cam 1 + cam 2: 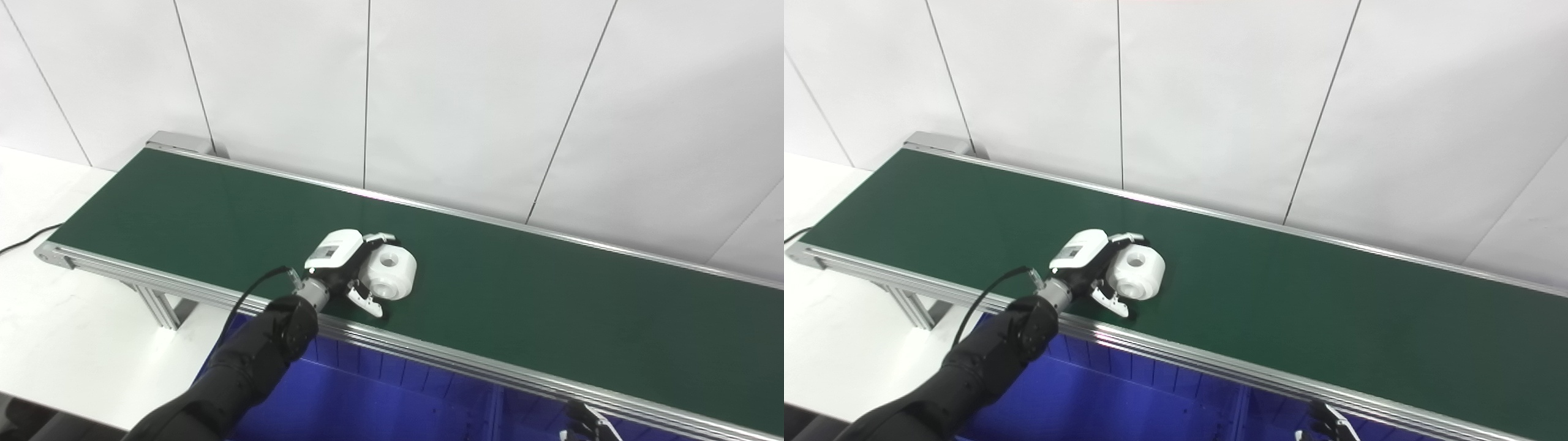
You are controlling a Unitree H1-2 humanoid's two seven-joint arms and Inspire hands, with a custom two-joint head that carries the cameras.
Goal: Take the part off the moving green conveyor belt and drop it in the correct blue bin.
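A white cylindrical part (391, 272) with a round hole in its top and another in its side rests on the green conveyor belt (551, 306), near the belt's front rail. My left hand (349, 263) reaches over the rail and wraps the part from the left: fingers (381, 237) curl over its far side and the thumb (367, 302) lies along its near side. The same hand (1093, 260) and part (1137, 275) show in the right eye view. Only dark fingertips of my right hand (587, 424) poke in at the bottom edge, below the belt.
Blue bins (367, 398) sit under the belt's front rail (465, 361), with a divider wall (497, 410) between two of them. A white table (55, 331) lies to the left, with a black cable (24, 240). White wall panels stand behind the belt.
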